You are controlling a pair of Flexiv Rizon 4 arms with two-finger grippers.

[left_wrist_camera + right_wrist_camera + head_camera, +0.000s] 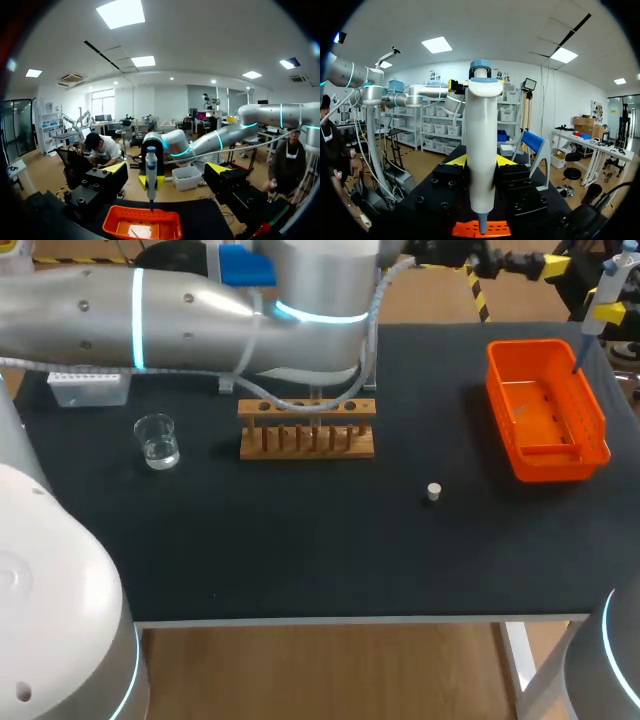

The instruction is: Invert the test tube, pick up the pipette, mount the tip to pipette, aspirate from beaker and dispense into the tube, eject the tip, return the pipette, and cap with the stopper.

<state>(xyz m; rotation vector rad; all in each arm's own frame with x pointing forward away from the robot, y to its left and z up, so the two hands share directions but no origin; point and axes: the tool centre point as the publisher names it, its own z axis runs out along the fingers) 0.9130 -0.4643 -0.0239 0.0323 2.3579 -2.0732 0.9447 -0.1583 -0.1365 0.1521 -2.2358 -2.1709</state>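
My right gripper is shut on the white pipette with the blue cap, yellow tips on either side of its body. It holds the pipette upright, with the lower end over the orange bin at the table's far right. My left arm crosses the back of the table, and its gripper is open with nothing between the fingers. It faces the pipette and bin. The wooden rack stands mid-table. I cannot make out a tube in it. The beaker holds clear liquid. The small white stopper lies on the mat.
A clear tip box sits at the back left, behind the beaker. A thin metal stand rises behind the rack. My left arm's bulk hides the strip of table behind the rack.
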